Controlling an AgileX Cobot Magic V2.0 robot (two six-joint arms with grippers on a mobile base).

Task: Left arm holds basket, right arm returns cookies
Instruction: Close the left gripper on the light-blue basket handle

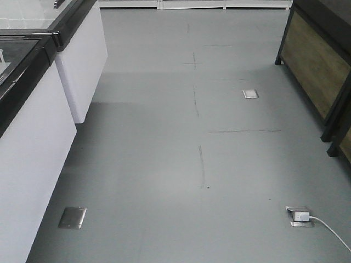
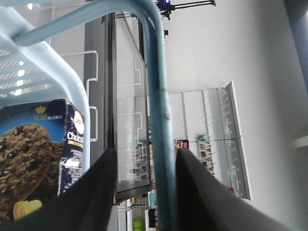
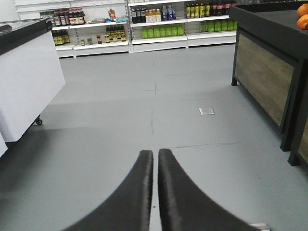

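In the left wrist view the light blue basket (image 2: 24, 72) hangs close to the camera. One of its hoop handles (image 2: 156, 96) runs between the fingers of my left gripper (image 2: 146, 158). The handle lies against the right finger (image 2: 192, 178), with a clear gap to the left finger (image 2: 98, 178), so the jaws stand apart. The cookies (image 2: 38, 154), a dark navy carton with a chocolate cookie picture, lie inside the basket at lower left. My right gripper (image 3: 155, 153) is shut with nothing in it, above bare grey floor. Neither arm shows in the front view.
White chest freezers (image 1: 33, 137) with black rims line the left. A black stand with wood panels (image 1: 318, 60) is at the right. Metal floor sockets (image 1: 72, 217) (image 1: 250, 93) and a plugged white cable (image 1: 300, 215) sit on the floor. Stocked shelves (image 3: 159, 19) stand far ahead.
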